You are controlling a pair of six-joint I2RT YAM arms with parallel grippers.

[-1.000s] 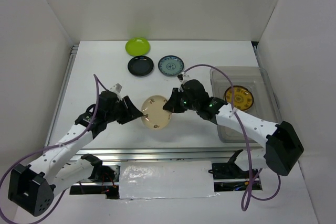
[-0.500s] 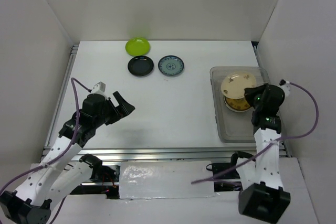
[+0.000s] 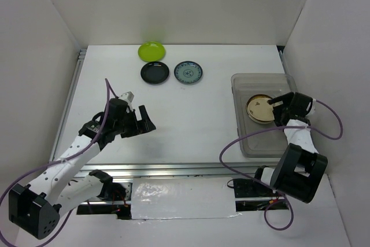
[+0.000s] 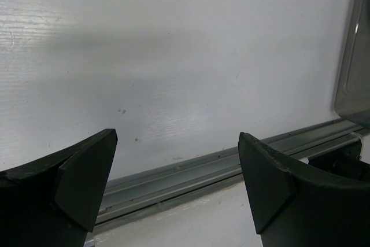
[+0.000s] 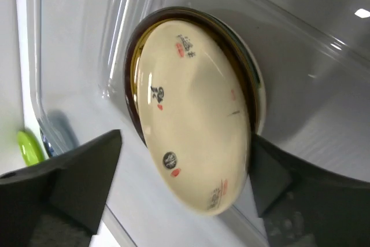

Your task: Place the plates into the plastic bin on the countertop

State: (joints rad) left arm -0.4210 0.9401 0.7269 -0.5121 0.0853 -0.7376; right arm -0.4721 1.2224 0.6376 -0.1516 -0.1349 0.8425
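Observation:
The clear plastic bin stands at the right of the white countertop. A cream plate lies in it on an amber-brown plate. My right gripper hovers at that stack's right edge, jaws open but narrower than the cream plate. My left gripper is open over bare countertop at the left, nothing between its fingers. At the back sit a lime green plate, a black plate and a blue-grey patterned plate.
A metal rail runs along the near edge, just past my left gripper. The bin's corner shows at the right of the left wrist view. White walls enclose the surface. The lime green plate shows past the bin's rim.
Both grippers met at the cream plate mid-table. The left let go and drew back. The right carried the plate over the bin and opened; it now lies on the amber-brown plate.

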